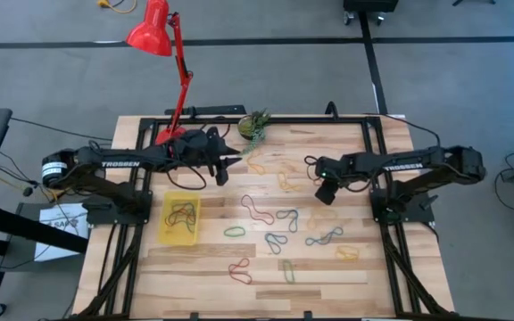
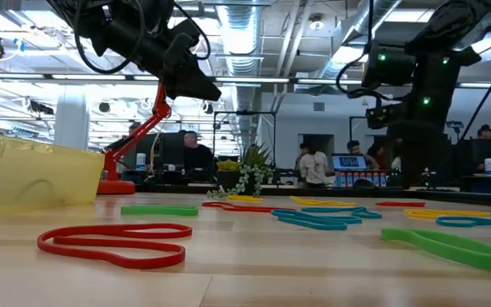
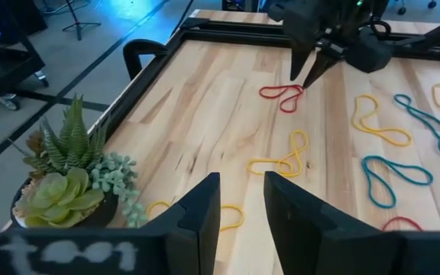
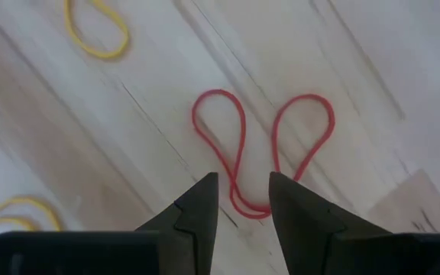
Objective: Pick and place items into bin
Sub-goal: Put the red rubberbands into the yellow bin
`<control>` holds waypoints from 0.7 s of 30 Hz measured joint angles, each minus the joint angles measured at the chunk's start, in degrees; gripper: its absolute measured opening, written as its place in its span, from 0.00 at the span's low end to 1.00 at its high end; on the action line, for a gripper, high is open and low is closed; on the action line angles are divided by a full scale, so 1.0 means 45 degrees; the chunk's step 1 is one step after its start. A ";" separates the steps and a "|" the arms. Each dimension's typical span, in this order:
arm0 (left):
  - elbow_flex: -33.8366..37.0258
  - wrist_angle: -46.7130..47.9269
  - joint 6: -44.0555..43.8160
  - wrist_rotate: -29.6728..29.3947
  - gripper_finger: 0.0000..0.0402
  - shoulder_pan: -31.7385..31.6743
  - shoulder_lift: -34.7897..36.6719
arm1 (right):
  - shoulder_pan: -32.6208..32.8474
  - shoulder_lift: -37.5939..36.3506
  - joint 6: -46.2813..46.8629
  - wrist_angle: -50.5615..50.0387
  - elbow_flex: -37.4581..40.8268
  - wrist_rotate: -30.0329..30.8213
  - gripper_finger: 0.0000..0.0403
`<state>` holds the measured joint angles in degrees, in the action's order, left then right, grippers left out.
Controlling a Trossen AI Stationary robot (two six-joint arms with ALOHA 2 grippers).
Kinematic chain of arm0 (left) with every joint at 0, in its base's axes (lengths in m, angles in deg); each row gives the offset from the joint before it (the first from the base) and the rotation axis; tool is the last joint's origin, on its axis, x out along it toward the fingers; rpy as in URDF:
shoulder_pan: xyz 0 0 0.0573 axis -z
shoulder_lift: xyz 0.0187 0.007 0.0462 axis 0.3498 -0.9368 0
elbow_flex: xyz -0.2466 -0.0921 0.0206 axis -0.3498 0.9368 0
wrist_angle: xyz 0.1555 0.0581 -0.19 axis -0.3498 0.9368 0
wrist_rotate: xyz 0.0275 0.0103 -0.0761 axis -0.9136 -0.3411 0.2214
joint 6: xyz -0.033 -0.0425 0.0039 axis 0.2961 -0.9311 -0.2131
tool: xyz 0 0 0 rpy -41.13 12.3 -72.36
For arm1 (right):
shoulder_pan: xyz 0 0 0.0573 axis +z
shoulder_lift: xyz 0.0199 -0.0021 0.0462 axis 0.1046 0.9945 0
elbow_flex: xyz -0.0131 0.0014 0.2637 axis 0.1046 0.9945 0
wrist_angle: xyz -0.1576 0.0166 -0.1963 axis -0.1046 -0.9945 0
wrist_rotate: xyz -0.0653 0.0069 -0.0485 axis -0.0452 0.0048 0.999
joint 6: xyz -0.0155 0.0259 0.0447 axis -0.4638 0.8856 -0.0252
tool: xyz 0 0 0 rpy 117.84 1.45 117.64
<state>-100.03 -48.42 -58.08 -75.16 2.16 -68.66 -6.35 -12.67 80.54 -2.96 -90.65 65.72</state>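
Right gripper [image 4: 243, 200] hovers directly over red rubber band [image 4: 262, 149], jaws apart, empty. Risk: band thin, flat on wooden table [image 1: 328, 267]; fingertips may scrape wood, close above loop, or pinch single strand that slips.

Left gripper [image 3: 241, 200] near succulent [image 3: 67, 179], jaws apart, empty.

Yellow bin [image 1: 178, 218] at table's left, some bands inside; long carry could drop band.

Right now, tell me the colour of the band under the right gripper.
Red. The band lies just ahead of the open right gripper, clearest in the right wrist view.
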 joint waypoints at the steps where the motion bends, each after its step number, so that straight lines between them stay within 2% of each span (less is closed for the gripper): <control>1: 0.0000 0.0000 0.0000 0.0000 0.23 0.0016 0.0000 | -0.0007 0.0229 0.0011 0.0020 0.0000 0.0000 0.27; 7: 0.0000 -0.0019 0.0003 -0.0005 0.23 0.0028 0.0000 | -0.0016 0.1697 0.0198 0.0114 -0.0030 0.0378 0.27; 15: 0.0000 -0.0068 0.0005 -0.0013 0.23 0.0028 0.0000 | -0.0109 0.2185 0.0121 0.0188 -0.0053 0.0279 0.26; 18: 0.0000 -0.0068 -0.0019 -0.0013 0.23 0.0028 0.0000 | -0.0088 0.2195 0.0118 0.0274 -0.0044 0.0205 0.19; 21: 0.0000 -0.0068 -0.0068 -0.0015 0.23 0.0028 0.0000 | 0.0100 0.1970 0.0113 0.0455 -0.0010 0.0105 0.06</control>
<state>-100.03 -48.73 -58.39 -75.23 2.28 -68.66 -5.90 -3.81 81.05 -0.91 -90.69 66.19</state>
